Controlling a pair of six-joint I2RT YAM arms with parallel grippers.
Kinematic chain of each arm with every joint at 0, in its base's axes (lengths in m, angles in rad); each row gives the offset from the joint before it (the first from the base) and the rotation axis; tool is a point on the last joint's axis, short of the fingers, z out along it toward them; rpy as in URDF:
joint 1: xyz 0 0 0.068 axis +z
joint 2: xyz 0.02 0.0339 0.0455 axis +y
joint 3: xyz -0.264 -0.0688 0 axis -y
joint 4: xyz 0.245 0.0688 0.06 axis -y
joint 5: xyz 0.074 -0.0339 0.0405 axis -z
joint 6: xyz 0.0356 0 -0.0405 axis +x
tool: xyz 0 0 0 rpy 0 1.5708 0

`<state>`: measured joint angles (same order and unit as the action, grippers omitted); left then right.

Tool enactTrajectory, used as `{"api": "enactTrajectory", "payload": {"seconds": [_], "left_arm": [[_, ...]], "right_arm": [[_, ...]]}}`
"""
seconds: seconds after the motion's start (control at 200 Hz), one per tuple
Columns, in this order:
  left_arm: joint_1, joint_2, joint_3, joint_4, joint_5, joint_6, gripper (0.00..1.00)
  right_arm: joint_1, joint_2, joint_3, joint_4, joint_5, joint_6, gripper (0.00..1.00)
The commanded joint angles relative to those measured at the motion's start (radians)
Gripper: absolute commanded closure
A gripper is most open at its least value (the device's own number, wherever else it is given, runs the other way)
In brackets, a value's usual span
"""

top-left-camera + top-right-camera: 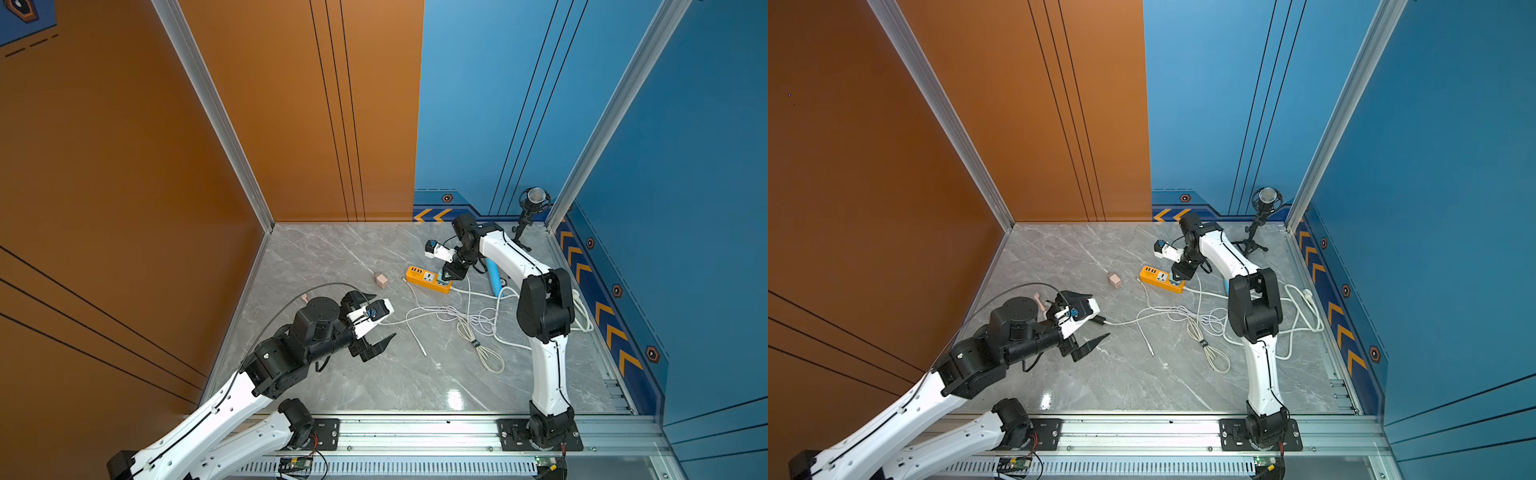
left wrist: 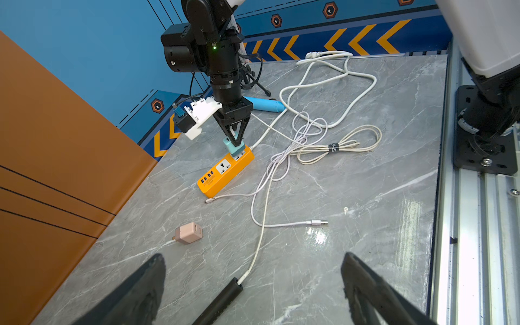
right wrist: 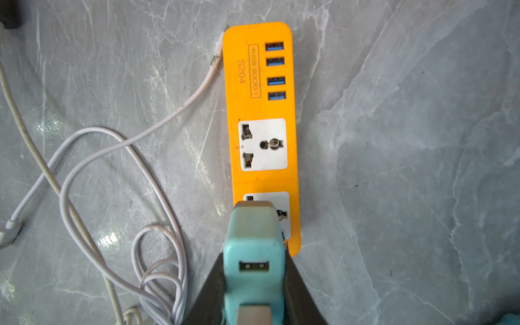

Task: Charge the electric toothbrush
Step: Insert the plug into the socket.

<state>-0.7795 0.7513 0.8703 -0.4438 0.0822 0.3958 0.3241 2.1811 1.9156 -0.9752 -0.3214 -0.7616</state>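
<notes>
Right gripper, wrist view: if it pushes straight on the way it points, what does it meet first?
The right gripper is closed on the teal adapter, which would meet the orange power strip at its end socket. It may already be touching; depth is unclear.

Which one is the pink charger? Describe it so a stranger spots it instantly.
On the grey marble table, find the orange power strip. Off its USB end, toward the orange wall, lies a pink cube charger, unheld. Its neighbour, the teal charger, is gripped in the fingers of the right gripper at the strip's other end.
</notes>
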Motion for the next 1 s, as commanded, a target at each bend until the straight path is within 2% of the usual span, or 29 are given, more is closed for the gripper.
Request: {"api": "enactTrajectory", "payload": {"seconds": [0.0, 0.125, 0.365, 0.445, 0.55, 0.591, 0.631, 0.696, 0.741, 0.816, 0.871, 0.906, 0.916, 0.926, 0.981, 0.996], "left_arm": [[0.019, 0.001, 0.010, -0.014, 0.048, -0.018, 0.02], [0.026, 0.007, 0.015, -0.013, 0.060, -0.025, 0.02], [0.038, 0.010, 0.016, -0.014, 0.074, -0.030, 0.02], [0.042, 0.010, 0.015, -0.013, 0.075, -0.033, 0.02], [0.048, 0.010, 0.016, -0.013, 0.070, -0.045, 0.02], [0.051, 0.015, 0.019, -0.012, 0.065, -0.058, 0.02], [0.054, 0.026, 0.025, -0.011, 0.057, -0.084, 0.02], [0.055, 0.067, 0.054, -0.005, -0.010, -0.185, 0.02], [0.053, 0.117, 0.084, -0.004, -0.078, -0.282, 0.02], [0.053, 0.219, 0.135, -0.007, -0.216, -0.497, 0.02], [0.056, 0.288, 0.153, -0.007, -0.266, -0.648, 0.02], [0.059, 0.341, 0.192, -0.008, -0.275, -0.729, 0.05], [0.060, 0.357, 0.199, -0.008, -0.273, -0.749, 0.06], [0.061, 0.369, 0.203, -0.009, -0.273, -0.771, 0.06], [0.067, 0.446, 0.233, -0.007, -0.264, -0.878, 0.12], [0.068, 0.464, 0.242, -0.007, -0.260, -0.904, 0.17]], "right_arm": [[0.011, 0.060, -0.037, -0.021, 0.026, 0.014, 0.94], [0.029, 0.078, -0.046, -0.031, 0.058, -0.005, 0.94], [0.033, 0.077, -0.046, -0.054, -0.074, -0.009, 0.94], [0.040, 0.091, -0.042, -0.047, 0.008, 0.003, 0.94], [0.068, 0.122, -0.058, -0.022, 0.241, 0.012, 0.93], [0.072, 0.124, -0.071, -0.006, 0.272, 0.015, 0.92], [0.068, 0.113, -0.088, 0.012, 0.247, 0.031, 0.89], [0.055, 0.057, -0.111, 0.054, 0.164, 0.079, 0.81], [0.055, 0.008, -0.113, 0.088, 0.130, 0.114, 0.71], [0.061, -0.080, -0.146, 0.127, 0.084, 0.161, 0.57], [0.062, -0.156, -0.152, 0.154, 0.063, 0.199, 0.48], [0.060, -0.197, -0.161, 0.178, 0.063, 0.229, 0.25], [0.059, -0.209, -0.166, 0.185, 0.064, 0.238, 0.09], [0.057, -0.222, -0.169, 0.192, 0.065, 0.247, 0.02], [0.048, -0.287, -0.191, 0.220, 0.059, 0.285, 0.00], [0.046, -0.304, -0.199, 0.227, 0.057, 0.295, 0.00]]}}
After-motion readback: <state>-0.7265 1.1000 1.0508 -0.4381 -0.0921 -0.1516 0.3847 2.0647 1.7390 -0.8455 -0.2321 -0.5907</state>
